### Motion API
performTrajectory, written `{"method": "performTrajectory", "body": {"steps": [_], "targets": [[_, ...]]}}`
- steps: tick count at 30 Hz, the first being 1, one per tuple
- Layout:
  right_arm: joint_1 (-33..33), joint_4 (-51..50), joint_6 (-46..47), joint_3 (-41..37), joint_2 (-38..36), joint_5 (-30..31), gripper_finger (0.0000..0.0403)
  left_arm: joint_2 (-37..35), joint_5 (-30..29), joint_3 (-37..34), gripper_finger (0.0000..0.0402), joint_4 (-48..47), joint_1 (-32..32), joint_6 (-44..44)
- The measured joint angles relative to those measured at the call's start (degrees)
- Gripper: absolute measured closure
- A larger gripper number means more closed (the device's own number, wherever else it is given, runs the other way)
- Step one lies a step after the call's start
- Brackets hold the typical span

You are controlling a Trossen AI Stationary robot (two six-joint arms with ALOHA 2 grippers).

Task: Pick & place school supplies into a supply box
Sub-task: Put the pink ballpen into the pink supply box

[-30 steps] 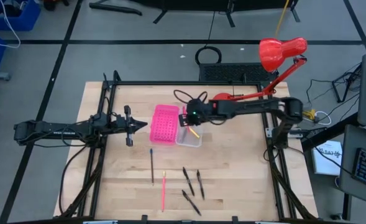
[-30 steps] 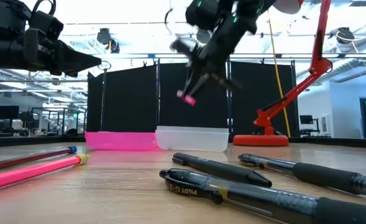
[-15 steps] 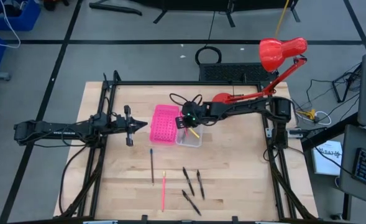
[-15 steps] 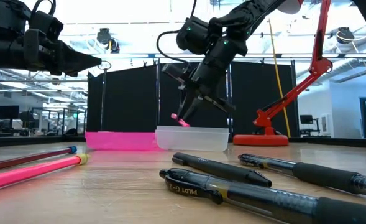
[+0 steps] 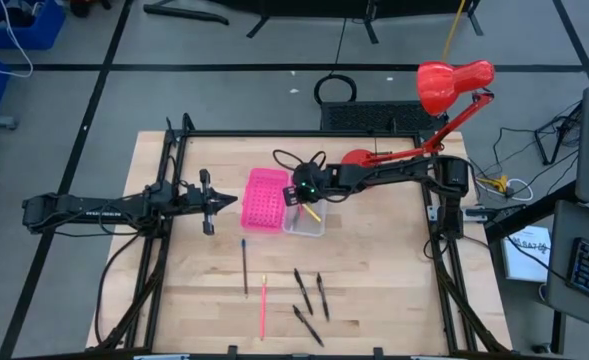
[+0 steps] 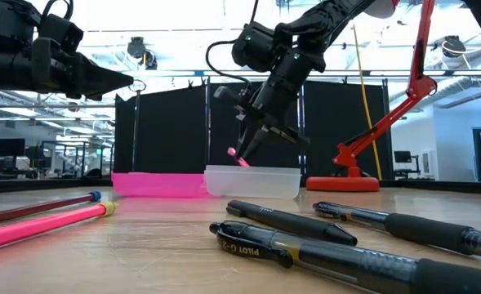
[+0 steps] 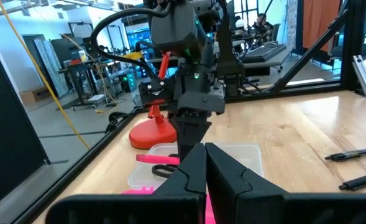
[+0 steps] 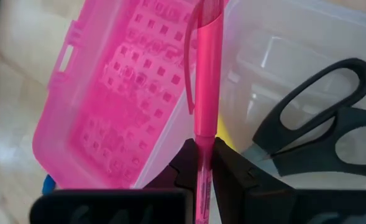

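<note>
Right gripper (image 5: 296, 194) above the far-left part of the supply box (image 5: 305, 222), fingers clamped on a pink pen (image 8: 204, 93) held steeply tilted, its lower tip just over the box rim in the low view; right wrist view shows the pen running out from between the two dark fingers (image 8: 227, 167) across the border between the pink perforated tray (image 5: 265, 199) and the translucent box. Inside the box lie black-handled scissors (image 8: 322, 130) and a yellow item (image 5: 312, 213), the latter only partly visible. The pink tray sits touching the box on its left side. Left gripper (image 5: 222, 202) hovers above the table (image 5: 384, 270) to the left of the pink tray, fingers pressed together and holding nothing. On the bare wood nearer the front edge lie a dark pencil with a blue end (image 5: 244, 265), a pink pencil with a yellow band (image 5: 263, 305) just beside it, and three black pens (image 5: 312, 298) grouped to their right, all well apart from the box. A red desk lamp (image 5: 452, 84) stands on its base at the far right of the table, behind the right arm
</note>
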Motion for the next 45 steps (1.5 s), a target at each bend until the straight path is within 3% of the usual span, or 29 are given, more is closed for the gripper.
{"method": "performTrajectory", "body": {"steps": [14,22,34,45], "targets": [[2.9,-1.3,0.7,0.0,0.0,0.0,0.0384,0.0,0.0,0.0,0.0392,0.1,0.0,-0.9],[2.5,-4.4,0.8,0.0,0.0,3.0,0.0384,0.0,0.0,0.0,0.0392,0.1,0.0,-0.8],[0.2,-15.3,2.4,0.0,0.0,4.3,0.0384,0.0,0.0,0.0,0.0392,0.1,0.0,-0.8],[-0.9,-11.9,4.6,-4.6,0.0,3.0,0.0366,0.0,0.0,0.0,0.0392,0.0,0.0,-0.8]]}}
